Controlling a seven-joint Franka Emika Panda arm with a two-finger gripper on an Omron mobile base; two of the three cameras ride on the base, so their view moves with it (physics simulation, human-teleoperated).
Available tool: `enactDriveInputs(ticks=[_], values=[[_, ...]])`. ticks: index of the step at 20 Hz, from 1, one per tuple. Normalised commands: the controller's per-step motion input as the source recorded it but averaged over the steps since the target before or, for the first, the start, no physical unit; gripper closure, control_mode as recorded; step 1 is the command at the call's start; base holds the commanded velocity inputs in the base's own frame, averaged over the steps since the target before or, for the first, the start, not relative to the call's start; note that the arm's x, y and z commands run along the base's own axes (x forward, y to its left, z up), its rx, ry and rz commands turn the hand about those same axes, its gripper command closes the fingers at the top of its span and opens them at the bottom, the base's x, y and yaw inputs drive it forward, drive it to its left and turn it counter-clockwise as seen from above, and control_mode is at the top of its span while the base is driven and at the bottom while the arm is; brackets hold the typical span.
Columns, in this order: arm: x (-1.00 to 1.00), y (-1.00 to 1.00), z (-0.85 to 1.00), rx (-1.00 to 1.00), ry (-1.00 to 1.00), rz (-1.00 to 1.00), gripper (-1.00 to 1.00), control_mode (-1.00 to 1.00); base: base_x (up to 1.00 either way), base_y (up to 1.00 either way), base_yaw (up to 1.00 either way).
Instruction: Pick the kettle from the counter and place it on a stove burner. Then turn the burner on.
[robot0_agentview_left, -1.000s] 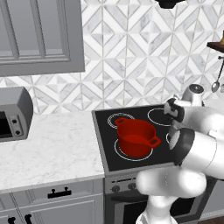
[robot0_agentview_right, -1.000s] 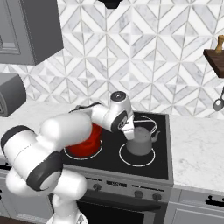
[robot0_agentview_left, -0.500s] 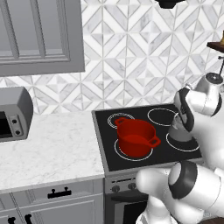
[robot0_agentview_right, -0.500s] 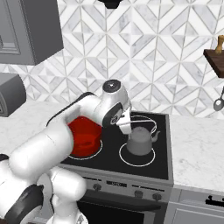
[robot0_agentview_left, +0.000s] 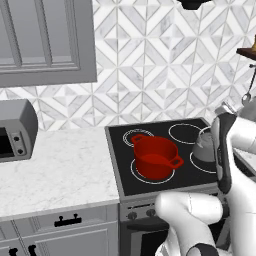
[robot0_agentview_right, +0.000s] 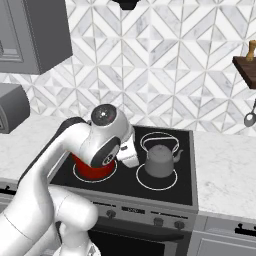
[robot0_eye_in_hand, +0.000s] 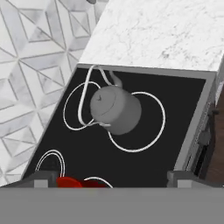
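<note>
The black cooktop (robot0_agentview_right: 165, 187) sits mid-frame in the right base view, with the white marble worktop (robot0_agentview_left: 55, 170) to its left in the left base view. The red pot (robot0_agentview_left: 155, 157) occupies the front left ring. The kettle (robot0_agentview_right: 161, 161) stands on the stove burner (robot0_eye_in_hand: 146, 127), a single white circle, at centre of the hand view. Being rigid, smooth metal, it looks light but slippery on the dome; the thin arched handle (robot0_eye_in_hand: 83, 100) seems the surest hold. The gripper (robot0_eye_in_hand: 111, 177) is released, jaws wide, apart from the kettle. The knobs (robot0_agentview_right: 160, 221) are too small to tell which governs this burner.
</note>
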Motion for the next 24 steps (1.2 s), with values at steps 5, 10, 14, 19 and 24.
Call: enactDriveInputs(ticks=[5, 10, 14, 19, 24], values=[[-0.3, 0.36, 0.0, -0.15, -0.19, 0.12, -1.0, -1.0, 0.0, 0.0, 0.0], [-0.1, -0.01, 0.0, 0.0, 0.0, 0.0, -1.0, -1.0, 0.0, 0.0, 0.0], [-0.39, -0.39, 0.0, 0.0, -0.02, 0.0, -1.0, -1.0, 0.0, 0.0, 0.0], [-0.25, -0.55, 0.0, 0.0, -0.02, 0.0, -1.0, -1.0, 0.0, 0.0, 0.0], [-0.05, 0.01, 0.01, 0.0, 0.01, 0.01, -1.0, -1.0, 0.0, 0.0, 0.0]])
